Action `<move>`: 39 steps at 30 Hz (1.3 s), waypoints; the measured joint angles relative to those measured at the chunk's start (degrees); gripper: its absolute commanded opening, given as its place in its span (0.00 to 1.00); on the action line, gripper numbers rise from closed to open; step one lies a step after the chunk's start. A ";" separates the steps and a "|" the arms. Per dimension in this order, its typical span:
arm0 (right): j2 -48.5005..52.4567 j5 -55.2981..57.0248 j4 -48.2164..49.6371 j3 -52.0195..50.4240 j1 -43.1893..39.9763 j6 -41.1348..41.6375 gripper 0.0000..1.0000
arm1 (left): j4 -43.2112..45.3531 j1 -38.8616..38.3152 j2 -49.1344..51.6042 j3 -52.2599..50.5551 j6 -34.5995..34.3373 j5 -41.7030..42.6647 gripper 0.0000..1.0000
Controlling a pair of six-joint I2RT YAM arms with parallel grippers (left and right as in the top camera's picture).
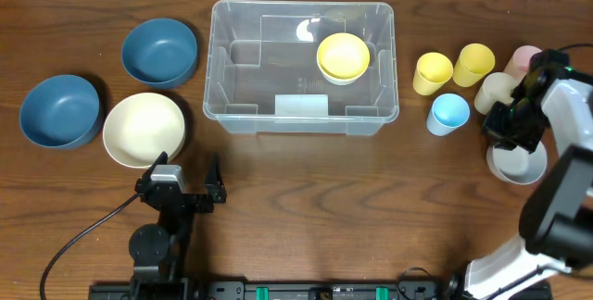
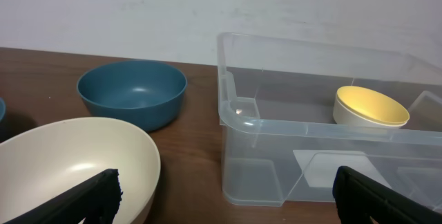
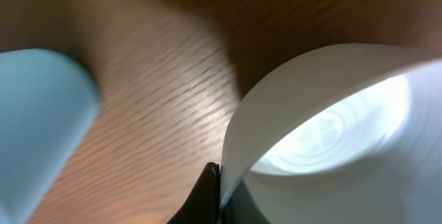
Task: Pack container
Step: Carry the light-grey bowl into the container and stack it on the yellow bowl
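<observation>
The clear plastic container (image 1: 219,68) stands at the table's back middle with a yellow bowl (image 1: 343,56) inside its right part. It also shows in the left wrist view (image 2: 276,124), as does the yellow bowl (image 2: 369,108). My left gripper (image 1: 185,181) is open and empty in front of the container, next to a cream bowl (image 1: 144,129). My right gripper (image 1: 514,133) at the far right is shut on the rim of a white bowl (image 1: 519,163), seen close up (image 3: 331,134) with the fingers (image 3: 219,189) pinching it.
Two blue bowls (image 1: 159,52) (image 1: 60,110) sit left of the container. Two yellow cups (image 1: 432,72) (image 1: 473,64), a pink cup (image 1: 524,59), a cream cup (image 1: 496,92) and a light blue cup (image 1: 449,113) stand between the container and my right arm.
</observation>
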 measured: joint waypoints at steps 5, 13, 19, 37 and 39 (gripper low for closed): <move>-11.76 -2.62 -3.26 0.87 0.04 0.98 0.01 | 0.00 0.00 0.00 0.00 0.00 0.00 0.98; -26.69 -6.49 -8.09 7.98 10.14 -0.87 0.01 | 0.00 0.00 0.00 0.00 0.00 0.00 0.98; -26.12 -2.03 -9.11 16.13 32.02 -1.31 0.01 | 0.00 0.00 0.00 0.00 0.00 0.00 0.98; 5.99 18.40 -0.52 39.36 53.16 -9.64 0.01 | 0.00 0.00 0.00 0.00 0.00 0.00 0.98; 8.98 18.80 1.03 39.36 53.16 -11.10 0.01 | 0.00 0.00 0.00 0.00 0.00 0.00 0.98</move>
